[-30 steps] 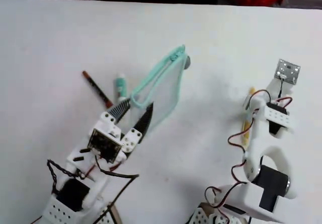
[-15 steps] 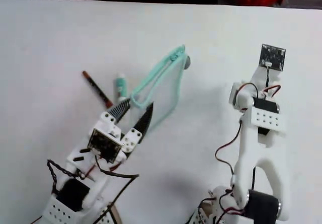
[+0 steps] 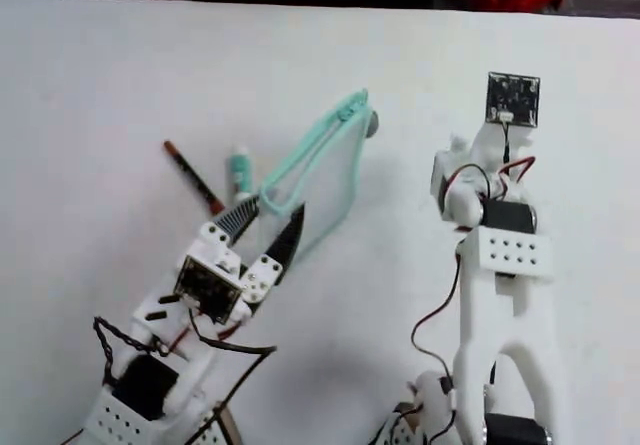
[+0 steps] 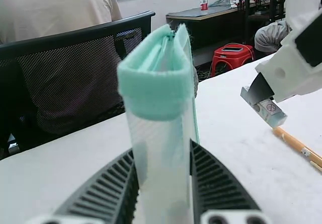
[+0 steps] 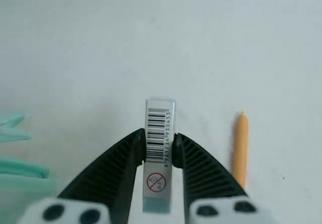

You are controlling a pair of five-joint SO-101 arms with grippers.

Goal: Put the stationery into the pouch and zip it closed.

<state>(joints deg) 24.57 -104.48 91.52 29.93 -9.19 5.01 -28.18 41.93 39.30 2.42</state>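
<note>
A clear pouch [image 3: 322, 170] with a teal zipper edge stands tilted up off the table, and my left gripper [image 3: 268, 221] is shut on its lower corner. In the left wrist view the pouch [image 4: 160, 98] rises between the black fingers [image 4: 214, 183]. My right gripper [image 5: 158, 142] is shut on a small white eraser [image 5: 159, 133] with a barcode label, held above the table to the right of the pouch. An orange pencil [image 5: 240, 148] lies on the table beside it. A red-brown pen [image 3: 193, 177] and a white and teal tube [image 3: 240, 168] lie left of the pouch.
The right arm [image 3: 495, 255] stretches up the right side of the white table [image 3: 130, 75]. A small grey round piece [image 3: 372, 123] sits at the pouch's far corner. A dark chair back [image 4: 65, 78] and a seated person show beyond the table's edge.
The right arm has swung left and forward toward the pouch, carrying the eraser, and now covers the pencil in the high view. The left arm and pouch have not moved.
</note>
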